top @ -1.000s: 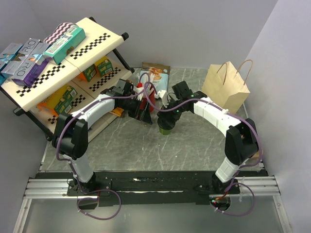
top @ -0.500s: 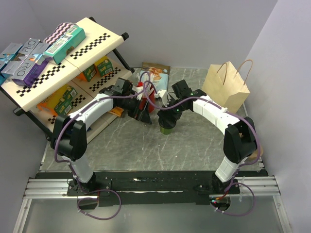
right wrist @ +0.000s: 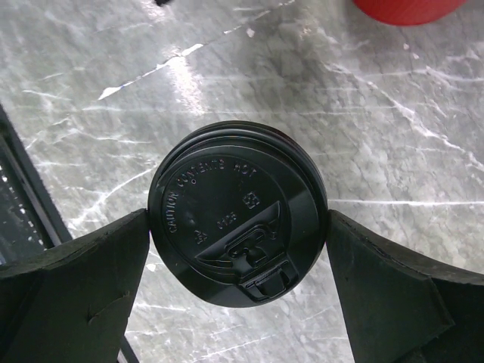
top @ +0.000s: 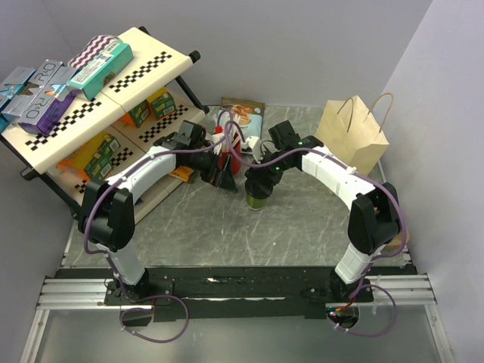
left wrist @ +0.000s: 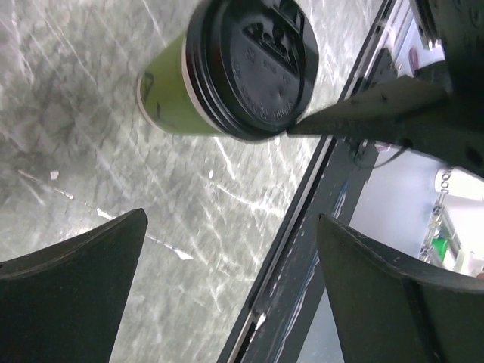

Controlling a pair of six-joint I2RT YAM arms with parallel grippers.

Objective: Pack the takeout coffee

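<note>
The takeout coffee [top: 258, 199], a dark-green paper cup with a black lid [right wrist: 237, 212], stands upright on the marble table in front of the red cup. My right gripper [top: 258, 184] is over it from above, and its two fingers touch the lid's rim on both sides [right wrist: 238, 221]. The left wrist view shows the cup [left wrist: 168, 100] with a right finger against its lid. My left gripper [top: 220, 179] is open and empty [left wrist: 231, 227], just left of the coffee, beside the red cup [top: 230, 150].
A brown paper bag [top: 352, 136] stands open at the back right. A snack pouch [top: 240, 117] lies behind the red cup [right wrist: 408, 7]. A two-tier checkered shelf [top: 128, 83] with boxes fills the left. The table's front rail [left wrist: 325, 227] is near.
My right gripper has barely moved over the coffee, and its fingers now bracket the lid. The left arm has barely moved.
</note>
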